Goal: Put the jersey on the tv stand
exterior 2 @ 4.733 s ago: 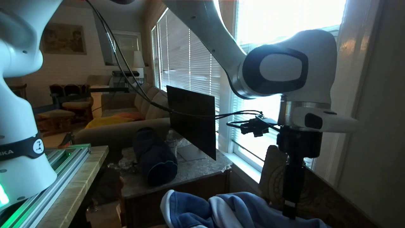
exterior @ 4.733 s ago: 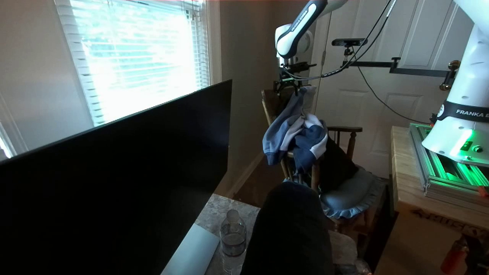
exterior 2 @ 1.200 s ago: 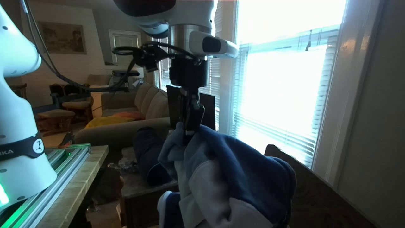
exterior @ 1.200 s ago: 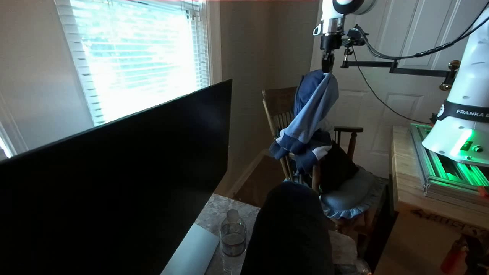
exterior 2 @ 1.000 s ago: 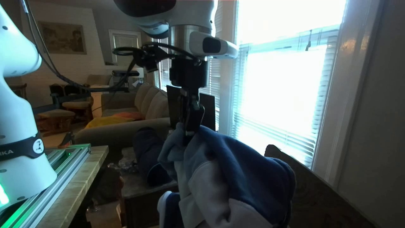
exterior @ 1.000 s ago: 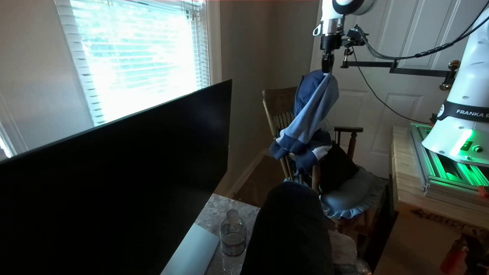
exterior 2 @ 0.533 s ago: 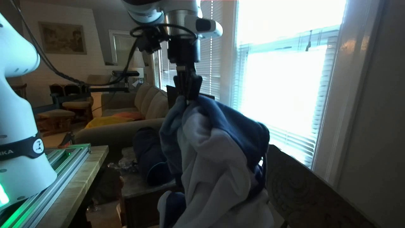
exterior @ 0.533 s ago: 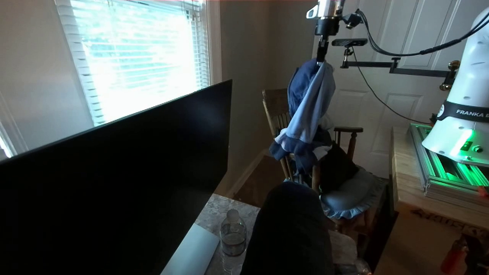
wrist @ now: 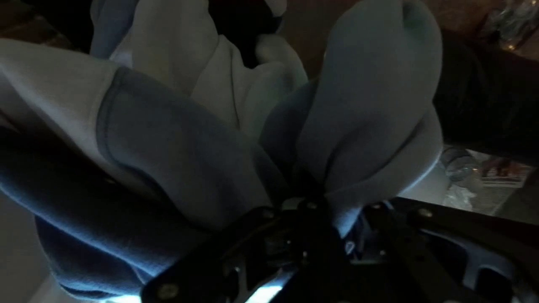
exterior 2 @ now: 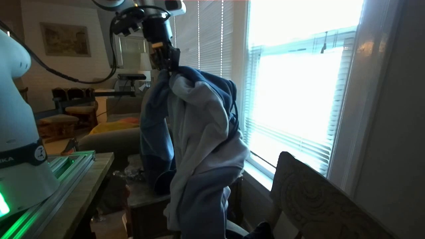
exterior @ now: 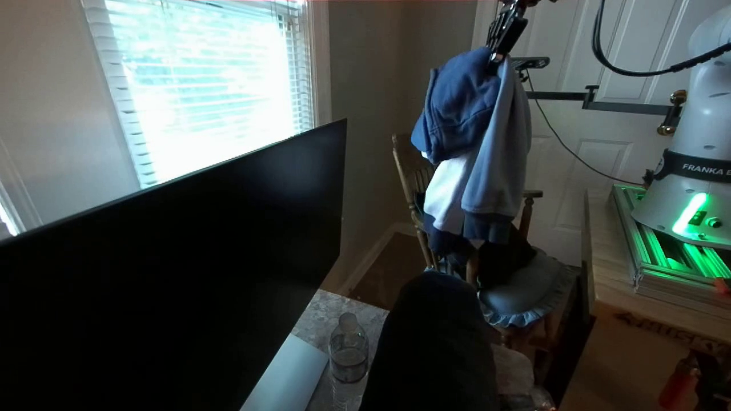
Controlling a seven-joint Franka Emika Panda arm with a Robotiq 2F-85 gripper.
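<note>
The jersey (exterior: 457, 108), blue with pale inner fabric, hangs in loose folds beneath my gripper (exterior: 495, 56), which is shut on its upper part. In an exterior view the jersey (exterior 2: 202, 132) drops in long folds from the gripper (exterior 2: 170, 69). Bunched cloth of the jersey (wrist: 181, 143) fills much of the dark wrist view, pinched at the gripper (wrist: 326, 202). The tv stand's grey, stone-like top (exterior: 368, 317) shows in front of the screen, lower than the jersey. From another angle the tv stand (exterior 2: 142, 196) is partly hidden behind the jersey.
On the stand are a large black screen (exterior: 200, 274), a clear bottle (exterior: 348, 359), a flat pale item (exterior: 294, 365) and a long dark rounded object (exterior: 434, 342). A wooden chair (exterior 2: 308, 196) stands close to the jersey. A camera bracket (exterior: 554, 95) crosses the door.
My gripper has risen, carrying the jersey up from the chair back and, in an exterior view, away from the chair toward the stand's side. The garment now hangs longer and looser.
</note>
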